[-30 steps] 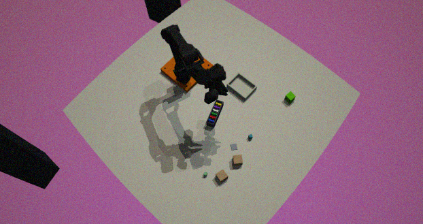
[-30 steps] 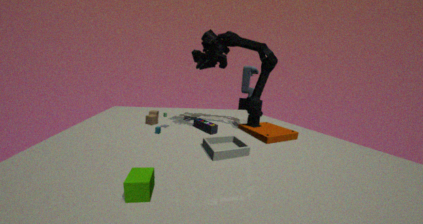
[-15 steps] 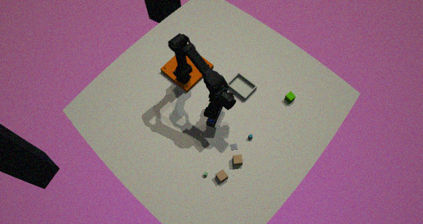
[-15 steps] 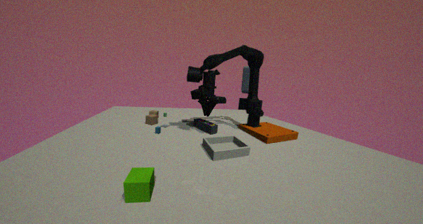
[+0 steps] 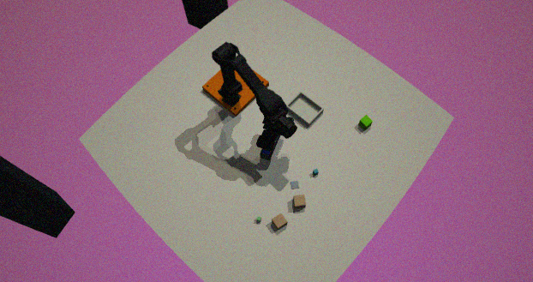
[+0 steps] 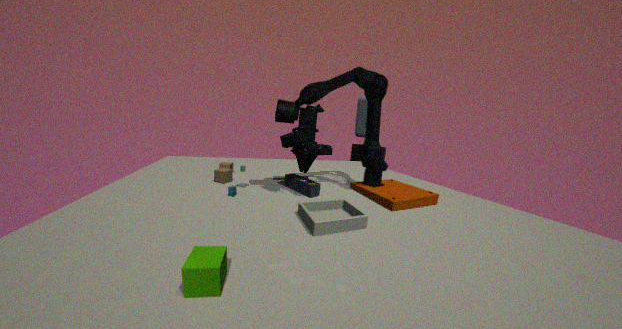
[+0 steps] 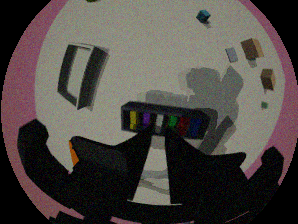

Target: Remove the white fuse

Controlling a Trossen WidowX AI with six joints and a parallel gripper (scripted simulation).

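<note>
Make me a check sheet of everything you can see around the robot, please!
Surface: pale grey table.
Job's things: fuse block holds a row of coloured fuses; white fuse sits in its slot; grey tray has nothing in it.
Clutter: green cube, two tan boxes, small teal, grey and green bits nearby.
Gripper: gripper above the block, fingers narrowed, holding nothing.
Cables: nothing seen.
Surroundings: pink backdrop, orange base plate, dark blocks off the table.
</note>
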